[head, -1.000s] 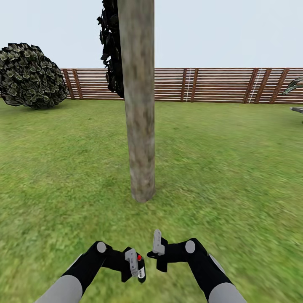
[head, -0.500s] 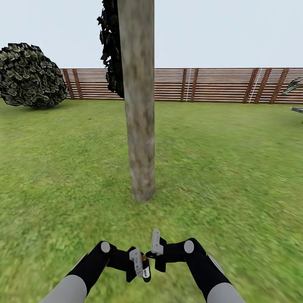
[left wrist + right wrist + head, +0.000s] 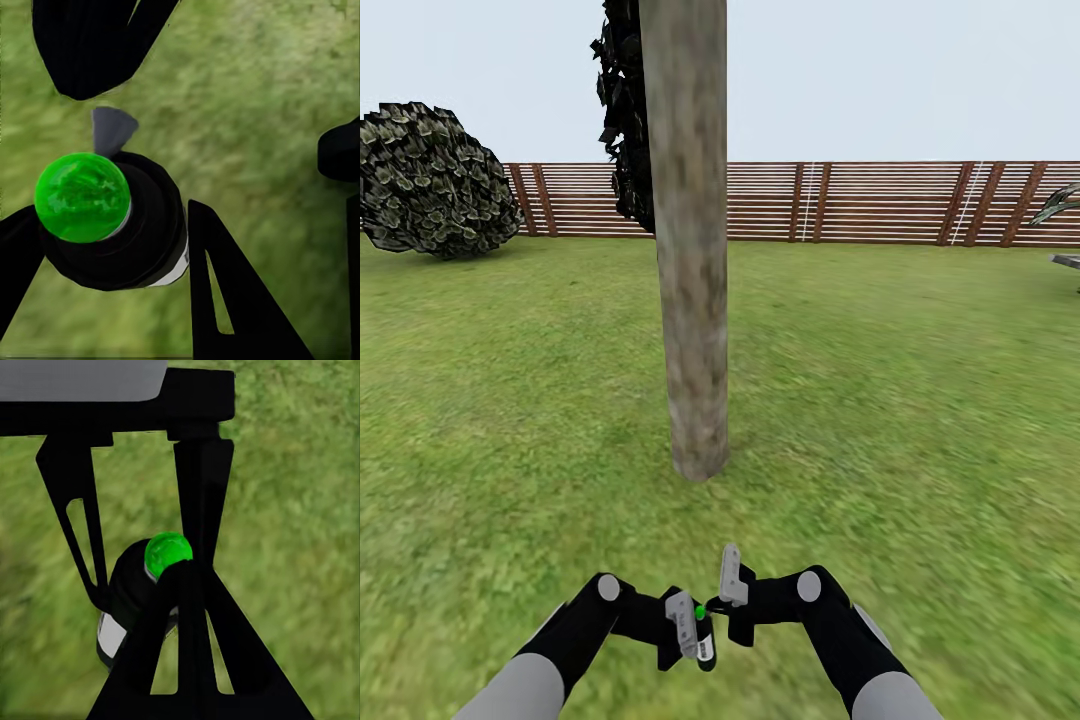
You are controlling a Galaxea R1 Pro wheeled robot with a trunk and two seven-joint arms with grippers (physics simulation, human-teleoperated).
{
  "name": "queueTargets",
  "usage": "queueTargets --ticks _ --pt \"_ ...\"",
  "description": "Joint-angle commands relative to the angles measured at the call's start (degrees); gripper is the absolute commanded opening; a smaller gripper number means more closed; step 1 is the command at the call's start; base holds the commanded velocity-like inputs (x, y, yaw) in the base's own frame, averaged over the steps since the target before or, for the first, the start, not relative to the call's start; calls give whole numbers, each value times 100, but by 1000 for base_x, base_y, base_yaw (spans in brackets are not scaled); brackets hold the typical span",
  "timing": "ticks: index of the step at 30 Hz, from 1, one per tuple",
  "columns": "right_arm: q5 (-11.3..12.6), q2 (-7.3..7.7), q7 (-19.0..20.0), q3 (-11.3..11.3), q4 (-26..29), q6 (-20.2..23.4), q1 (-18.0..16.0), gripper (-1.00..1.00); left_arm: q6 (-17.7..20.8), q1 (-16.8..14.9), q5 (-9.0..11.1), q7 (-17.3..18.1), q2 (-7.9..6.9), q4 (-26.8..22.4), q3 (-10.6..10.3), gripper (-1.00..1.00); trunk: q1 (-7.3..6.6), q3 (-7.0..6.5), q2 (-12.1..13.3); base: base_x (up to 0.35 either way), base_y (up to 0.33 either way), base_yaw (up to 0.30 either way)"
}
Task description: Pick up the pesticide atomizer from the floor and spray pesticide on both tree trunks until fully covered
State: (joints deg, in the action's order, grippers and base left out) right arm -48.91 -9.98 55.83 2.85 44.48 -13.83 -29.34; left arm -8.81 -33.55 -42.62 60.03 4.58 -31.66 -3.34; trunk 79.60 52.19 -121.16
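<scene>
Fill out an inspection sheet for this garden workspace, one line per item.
Surface: grass lawn, no slabs seen.
Job's things: atomizer held upright in the left gripper, its top green; trunk straight ahead, standing apart from the arms.
Clutter: nothing seen.
Grippers: left shut on the atomizer; right gripper at the atomizer's top, one finger against the green nozzle.
Cables: nothing seen.
Surroundings: slatted wooden fence, leafy bush at far left, dark tree behind the trunk.

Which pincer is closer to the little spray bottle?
The left. The left pincer is shut on the spray bottle, holding it. The right pincer sits just beside it, at its green top; I cannot tell if it touches.
</scene>
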Motion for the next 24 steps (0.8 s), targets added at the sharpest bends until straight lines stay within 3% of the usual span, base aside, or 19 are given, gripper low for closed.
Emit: queueTargets --ticks 1,6,11,12,16,20,21,22,23,24 --pt "-48 -2 7 -7 8 -32 -2 -100 -62 0 -50 3 -15 -4 6 -100 -1 5 -2 0 0 0" --pt "-51 -2 7 -9 8 -32 -2 -100 -62 23 -61 0 -386 2 3 -100 -1 5 -2 0 0 0" --pt "-56 0 41 -12 7 -32 -2 -100 -65 24 -56 4 -978 -1 8 -100 -1 5 -2 0 0 0" --pt "-56 7 95 -15 7 -32 -2 100 -71 24 -55 13 -1166 -4 20 -100 -1 5 -2 0 0 0" --pt "-65 25 168 -41 12 -32 -2 100 -67 38 -47 17 -1543 0 40 -100 -1 5 -2 0 0 0" --pt "-86 89 131 -103 7 -36 -2 100 -25 64 -4 -98 -1632 -3 154 -100 -1 5 -2 0 0 0" --pt "-83 182 80 -164 2 -41 -2 100 -15 65 28 -206 -1630 -4 289 -100 -1 5 -2 0 0 0" --pt "-68 485 -157 -483 -21 -46 0 100 -3 67 116 -544 -1600 -6 733 -100 -1 5 -2 0 0 0" --pt "-66 561 -237 -603 -29 -47 1 100 0 67 139 -646 -1591 -4 870 -100 -1 5 -2 0 0 0" --pt "-57 755 -470 -1048 -88 -48 6 100 11 68 192 -986 -1564 -1 1312 -100 -1 5 -2 0 0 0"
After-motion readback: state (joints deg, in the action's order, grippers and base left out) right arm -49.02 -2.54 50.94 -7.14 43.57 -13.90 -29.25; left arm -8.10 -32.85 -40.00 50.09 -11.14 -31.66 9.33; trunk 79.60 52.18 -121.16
